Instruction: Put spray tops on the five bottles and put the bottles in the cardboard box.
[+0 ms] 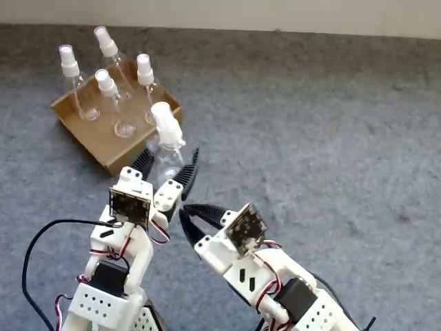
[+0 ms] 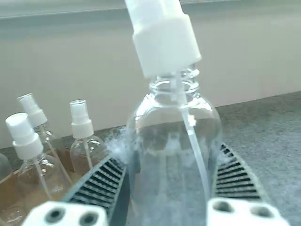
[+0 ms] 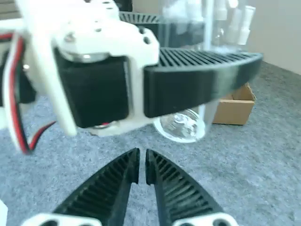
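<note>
While four capped bottles (image 1: pixel 114 96) stand in the box (image 1: pixel 103 148) at upper left of the high view, the fifth bottle (image 1: pixel 165 153) is clamped in the left gripper (image 1: pixel 170 158) just beside the box's near corner. Its top (image 2: pixel 164 40) sits askew, apparently not screwed down. Right gripper (image 1: pixel 185 212), lower centre: fingers nearly together, empty. Judged next: seat the top, then lift the bottle over the wall into the box.

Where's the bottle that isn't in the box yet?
High view: the fifth bottle is in the left gripper, just outside the cardboard box's arm-facing edge.
</note>
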### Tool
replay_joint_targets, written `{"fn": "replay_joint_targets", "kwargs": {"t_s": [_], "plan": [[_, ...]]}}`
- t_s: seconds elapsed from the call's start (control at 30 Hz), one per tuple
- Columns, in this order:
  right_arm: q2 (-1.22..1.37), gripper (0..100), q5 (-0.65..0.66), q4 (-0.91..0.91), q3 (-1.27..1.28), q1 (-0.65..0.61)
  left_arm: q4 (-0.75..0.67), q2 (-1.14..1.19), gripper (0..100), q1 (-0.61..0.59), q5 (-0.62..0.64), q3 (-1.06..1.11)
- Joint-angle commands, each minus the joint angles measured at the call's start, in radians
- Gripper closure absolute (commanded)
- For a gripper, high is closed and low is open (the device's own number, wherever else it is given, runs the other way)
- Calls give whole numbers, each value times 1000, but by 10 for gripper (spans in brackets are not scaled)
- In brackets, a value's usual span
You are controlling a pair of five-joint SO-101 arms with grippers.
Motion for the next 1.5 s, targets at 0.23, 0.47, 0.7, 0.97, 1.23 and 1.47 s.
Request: {"fn": "replay_joint_targets", "kwargs": {"t_s": [0.23, 0.47, 0.7, 0.97, 1.23, 1.47], "plan": [[-15, 980, 25, -31, 99, -71, -25, -21, 923, 125, 3, 18], [-15, 980, 25, -28, 99, 1, -26, -22, 923, 163, 5, 18], [-15, 980, 25, -27, 99, 38, -25, -22, 923, 174, 5, 18], [-15, 980, 25, 7, 99, 38, 63, -136, 923, 174, 5, 12], [-15, 980, 25, 8, 99, 65, 133, -142, 923, 229, 5, 10], [-15, 980, 25, 5, 99, 168, 189, -142, 923, 229, 3, 7]]}}
